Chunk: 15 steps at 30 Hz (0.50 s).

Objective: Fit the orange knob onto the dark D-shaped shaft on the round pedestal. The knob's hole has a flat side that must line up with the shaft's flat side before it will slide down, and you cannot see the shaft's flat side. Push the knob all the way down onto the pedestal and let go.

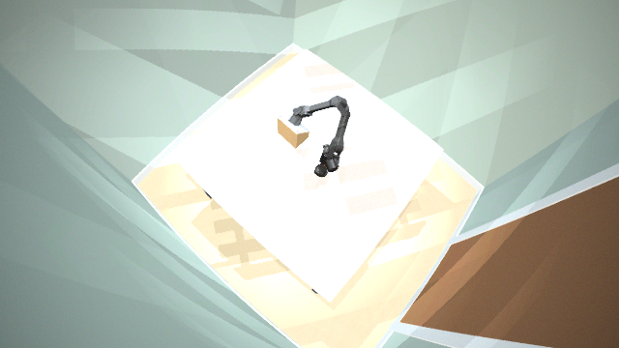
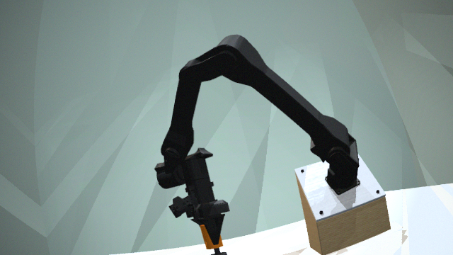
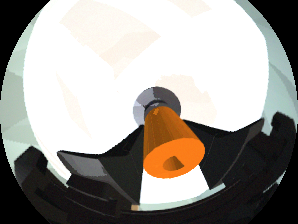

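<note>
My gripper [image 2: 216,243] [image 3: 162,125] is shut on the orange knob [image 2: 208,236] [image 3: 170,142], which stands nearly upright between the fingers. In the wrist view the knob's near end shows a hole with a flat side. The knob's lower end is over the dark shaft [image 2: 216,251] of the round pedestal [image 3: 140,107] [image 2: 220,253]. A short length of shaft shows between knob and pedestal in the exterior view, so the knob is not against the pedestal. Whether the shaft's tip is inside the hole is hidden, as is its flat side.
The arm's base stands on a wooden block [image 1: 286,132] [image 2: 354,224] with a pale top plate, right of the gripper in the exterior view. The white table [image 1: 309,242] is under the pedestal, with patches of light and shadow across it.
</note>
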Each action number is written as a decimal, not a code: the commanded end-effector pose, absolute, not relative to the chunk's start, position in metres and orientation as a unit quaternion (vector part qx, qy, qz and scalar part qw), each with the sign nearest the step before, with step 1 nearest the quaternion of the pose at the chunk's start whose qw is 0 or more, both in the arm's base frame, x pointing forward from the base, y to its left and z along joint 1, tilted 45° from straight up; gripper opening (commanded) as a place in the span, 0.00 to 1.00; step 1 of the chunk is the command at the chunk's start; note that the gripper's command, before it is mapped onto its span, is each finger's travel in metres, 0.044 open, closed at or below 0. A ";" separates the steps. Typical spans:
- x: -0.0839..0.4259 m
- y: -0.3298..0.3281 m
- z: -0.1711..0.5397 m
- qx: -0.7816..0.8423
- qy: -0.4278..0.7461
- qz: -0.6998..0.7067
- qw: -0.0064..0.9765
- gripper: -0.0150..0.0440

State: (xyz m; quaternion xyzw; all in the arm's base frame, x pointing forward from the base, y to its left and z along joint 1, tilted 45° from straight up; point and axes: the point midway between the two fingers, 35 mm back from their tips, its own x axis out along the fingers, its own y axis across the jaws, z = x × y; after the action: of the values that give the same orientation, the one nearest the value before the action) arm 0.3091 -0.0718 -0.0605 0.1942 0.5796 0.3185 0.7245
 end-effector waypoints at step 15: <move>0.304 -0.072 -0.061 0.117 0.542 0.374 0.743 0.25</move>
State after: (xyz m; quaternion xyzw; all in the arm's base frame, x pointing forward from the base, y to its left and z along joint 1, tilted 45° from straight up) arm 0.3060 -0.0712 -0.0597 0.1193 0.5432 0.3737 0.7423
